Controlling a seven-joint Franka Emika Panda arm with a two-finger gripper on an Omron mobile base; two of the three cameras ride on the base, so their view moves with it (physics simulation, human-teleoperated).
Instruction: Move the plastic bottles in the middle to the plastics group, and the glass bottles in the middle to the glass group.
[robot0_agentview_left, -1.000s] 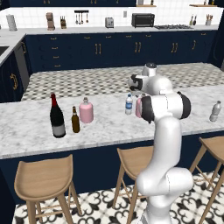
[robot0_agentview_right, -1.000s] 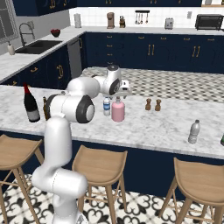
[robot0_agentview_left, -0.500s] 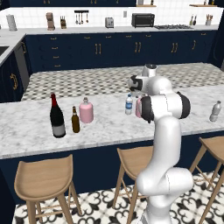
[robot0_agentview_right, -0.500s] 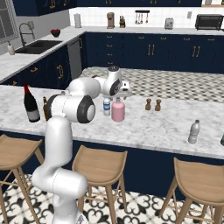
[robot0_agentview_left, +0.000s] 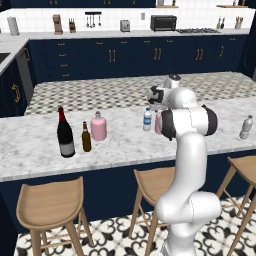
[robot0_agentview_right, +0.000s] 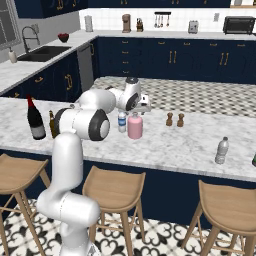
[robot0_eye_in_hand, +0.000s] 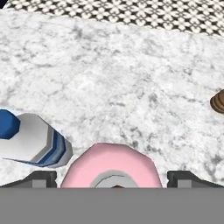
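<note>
We see our claw (robot0_eye_in_hand: 112, 183) spread wide above a pink glass bottle (robot0_eye_in_hand: 109, 165), one finger at each side, gripping nothing. The blue-labelled water bottle (robot0_eye_in_hand: 36, 142) stands just beside it on the marble bench (robot0_eye_in_hand: 131, 87). Another pink bottle (robot0_agentview_left: 98, 126) sits near the wine bottle (robot0_agentview_left: 64, 134) and beer bottle (robot0_agentview_left: 86, 137).

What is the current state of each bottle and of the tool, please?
Tool: open, above a pink bottle.
Pink bottle under the tool: upright, not gripped.
Blue-labelled bottle: upright, capped.
Other pink bottle: upright beside the beer bottle.
Wine bottle: upright.
Beer bottle: upright.
Greyish bottle: upright, apart.
</note>
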